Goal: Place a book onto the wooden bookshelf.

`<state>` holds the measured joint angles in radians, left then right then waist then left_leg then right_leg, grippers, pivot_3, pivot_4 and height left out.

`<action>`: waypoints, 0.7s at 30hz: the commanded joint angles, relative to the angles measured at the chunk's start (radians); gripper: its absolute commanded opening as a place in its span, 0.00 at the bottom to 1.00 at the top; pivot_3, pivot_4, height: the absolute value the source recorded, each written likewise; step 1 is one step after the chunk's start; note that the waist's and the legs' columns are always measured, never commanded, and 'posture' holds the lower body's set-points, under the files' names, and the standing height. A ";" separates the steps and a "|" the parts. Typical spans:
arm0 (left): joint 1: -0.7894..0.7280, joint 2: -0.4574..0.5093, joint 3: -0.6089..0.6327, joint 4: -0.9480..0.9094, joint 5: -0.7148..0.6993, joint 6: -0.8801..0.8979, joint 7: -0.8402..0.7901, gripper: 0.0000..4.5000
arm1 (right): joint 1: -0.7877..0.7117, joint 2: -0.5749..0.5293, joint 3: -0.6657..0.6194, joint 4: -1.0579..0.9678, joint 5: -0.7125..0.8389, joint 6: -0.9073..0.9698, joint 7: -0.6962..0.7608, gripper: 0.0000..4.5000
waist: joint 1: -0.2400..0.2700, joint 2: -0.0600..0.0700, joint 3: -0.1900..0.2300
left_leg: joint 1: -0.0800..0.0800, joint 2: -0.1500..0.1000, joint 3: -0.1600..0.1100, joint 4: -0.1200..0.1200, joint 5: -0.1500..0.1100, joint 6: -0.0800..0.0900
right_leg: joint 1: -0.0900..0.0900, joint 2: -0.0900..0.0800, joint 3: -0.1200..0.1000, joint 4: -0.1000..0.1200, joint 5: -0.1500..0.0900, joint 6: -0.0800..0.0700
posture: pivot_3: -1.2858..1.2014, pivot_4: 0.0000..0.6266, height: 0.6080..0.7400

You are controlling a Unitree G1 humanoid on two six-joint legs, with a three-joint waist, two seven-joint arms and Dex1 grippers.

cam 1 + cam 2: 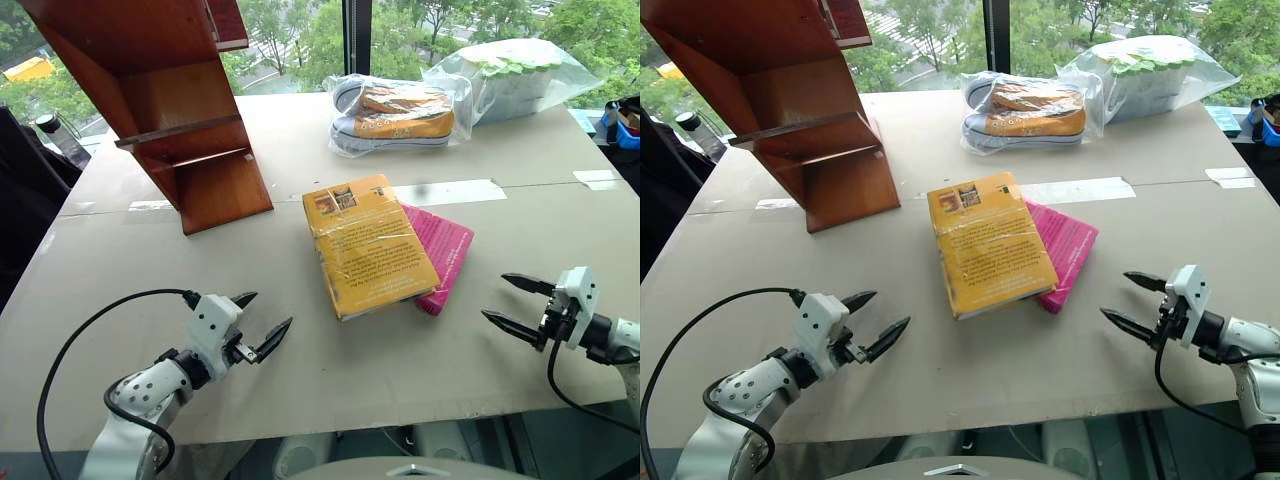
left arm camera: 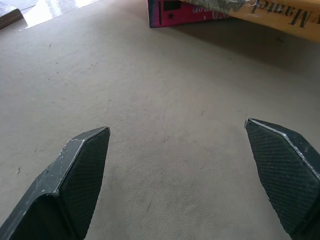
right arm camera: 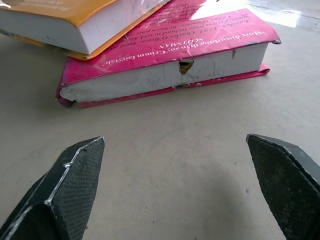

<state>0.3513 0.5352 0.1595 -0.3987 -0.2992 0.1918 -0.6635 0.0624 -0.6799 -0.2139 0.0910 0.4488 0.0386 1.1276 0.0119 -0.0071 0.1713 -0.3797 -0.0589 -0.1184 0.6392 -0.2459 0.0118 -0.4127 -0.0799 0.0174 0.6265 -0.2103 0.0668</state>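
The thick yellow-orange book [image 1: 366, 245] lies flat in the middle of the table, its right side resting on a thinner magenta-pink book [image 1: 440, 252]. The wooden bookshelf [image 1: 165, 105], reddish-brown with slanted sides, stands at the far left of the table. My left gripper [image 1: 260, 322] is open near the front edge, left of the book and apart from it. My right gripper [image 1: 512, 301] is open at the front right, pointing toward the pink book's page edge [image 3: 165, 75]. The yellow book's spine with dark lettering [image 2: 280, 15] lies beyond the left fingertips [image 2: 82, 165].
Sneakers in a clear plastic bag [image 1: 395, 113] and a second bagged item [image 1: 515, 75] lie at the far side of the table [image 1: 200, 260]. Strips of tape [image 1: 450, 191] cross the tabletop. A dark bottle [image 1: 55, 135] stands beyond the left edge.
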 commanded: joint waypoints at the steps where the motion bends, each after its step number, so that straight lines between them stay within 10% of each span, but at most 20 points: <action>1: -0.017 0.001 0.008 -0.022 -0.049 0.029 -0.015 0.99 | 0.014 -0.012 -0.052 -0.064 0.036 -0.009 0.003 1.00 | 0.000 0.000 0.000 | 0.000 0.000 0.000 0.000 0.000 0.000 | 0.000 0.000 0.000 0.000 0.000 0.000 | 0.52 0.24 1.00; 21: -0.347 -0.208 0.025 0.053 -0.793 0.841 0.235 0.99 | 0.280 -0.094 -0.300 -0.614 0.321 0.210 -0.017 1.00 | 0.002 -0.001 0.000 | 0.000 0.000 -0.003 0.004 0.000 0.000 | 0.001 0.000 -0.001 0.002 0.003 0.005 | 0.52 0.24 1.00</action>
<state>0.0240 0.3327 0.1632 -0.3594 -1.0052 0.9685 -0.4619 0.3379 -0.7782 -0.4782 -0.4721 0.7469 0.2415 1.1263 0.0138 -0.0078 0.1709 -0.3800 -0.0591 -0.1215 0.6439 -0.2459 0.0119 -0.4112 -0.0793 0.0161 0.6283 -0.2080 0.0707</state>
